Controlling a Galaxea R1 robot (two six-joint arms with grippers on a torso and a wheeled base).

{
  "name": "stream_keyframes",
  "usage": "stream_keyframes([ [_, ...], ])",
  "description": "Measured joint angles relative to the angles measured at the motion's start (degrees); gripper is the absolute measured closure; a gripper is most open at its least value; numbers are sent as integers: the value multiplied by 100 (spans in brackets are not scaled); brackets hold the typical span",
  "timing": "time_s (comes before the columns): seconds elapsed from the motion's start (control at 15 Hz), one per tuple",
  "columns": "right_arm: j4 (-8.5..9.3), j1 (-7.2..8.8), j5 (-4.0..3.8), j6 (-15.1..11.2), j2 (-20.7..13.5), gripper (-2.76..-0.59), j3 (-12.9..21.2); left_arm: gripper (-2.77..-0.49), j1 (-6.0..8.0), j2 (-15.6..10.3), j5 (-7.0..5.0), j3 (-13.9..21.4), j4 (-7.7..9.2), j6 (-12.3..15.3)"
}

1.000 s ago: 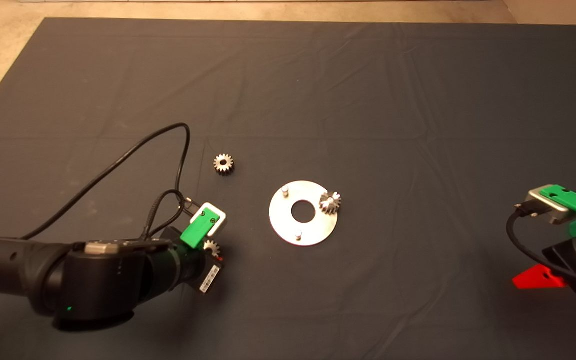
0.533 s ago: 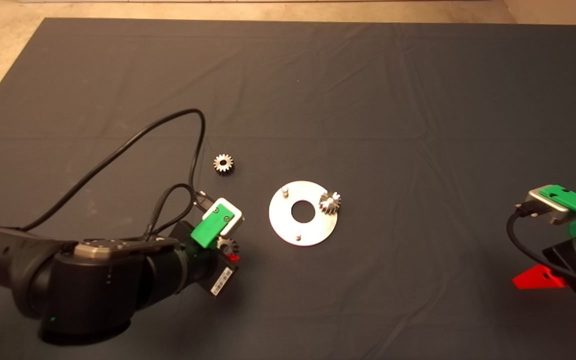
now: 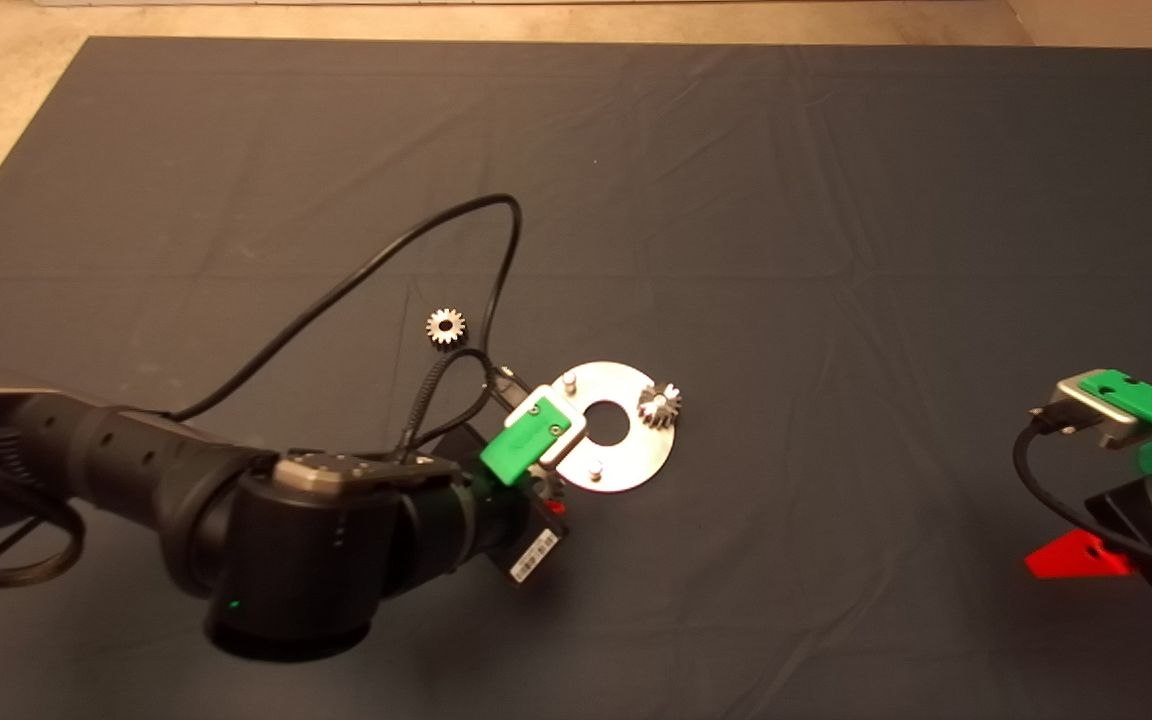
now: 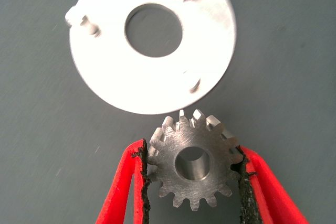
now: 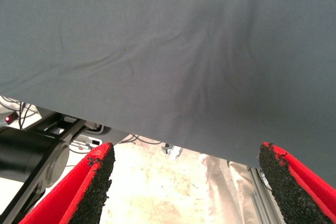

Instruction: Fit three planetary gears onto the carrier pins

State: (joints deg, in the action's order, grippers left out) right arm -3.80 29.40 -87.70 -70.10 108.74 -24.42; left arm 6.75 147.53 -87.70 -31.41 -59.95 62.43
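A small silvery toothed gear with a round centre bore [image 4: 193, 163] sits clamped between the black pads of the left gripper [image 4: 192, 174], just short of the flat shiny round metal disc with its large centre hole [image 4: 152, 43]. Over the last second this arm has carried it in from the lower left of the head view to the disc's near edge [image 3: 626, 480], so seating looks like the next step. One gear [image 3: 658, 405] already sits at the disc's right pin, though it seems tilted; two short silver pins [image 3: 595, 468] stand bare. A third gear [image 3: 446, 326] lies on the dark mat [image 3: 736, 200] at upper left. The right gripper [image 5: 186, 182] waits at the lower right edge, fingers wide apart, over the mat's border and pale floor
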Motion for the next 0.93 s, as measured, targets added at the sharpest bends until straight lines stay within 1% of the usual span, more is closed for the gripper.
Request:
stream_keyframes([
  [0.13,0,0,-1,4,0,-202,0,-80,1,203,0,-194,67,-41],
  [0.33,0,0,0,22,0,-202,0,-79,93,440,-15,-466,124,-157],
  [0.47,0,0,-1,44,0,-202,0,-78,121,583,-20,-614,146,-220],
  [0.6,0,0,-1,65,0,-202,0,-78,185,673,-17,-706,172,-260],
  [0.73,0,2,-1,87,0,-202,0,-78,246,710,-20,-764,208,-291],
  [0.93,0,2,0,105,-2,-202,0,-78,250,788,-22,-830,312,-300],
])
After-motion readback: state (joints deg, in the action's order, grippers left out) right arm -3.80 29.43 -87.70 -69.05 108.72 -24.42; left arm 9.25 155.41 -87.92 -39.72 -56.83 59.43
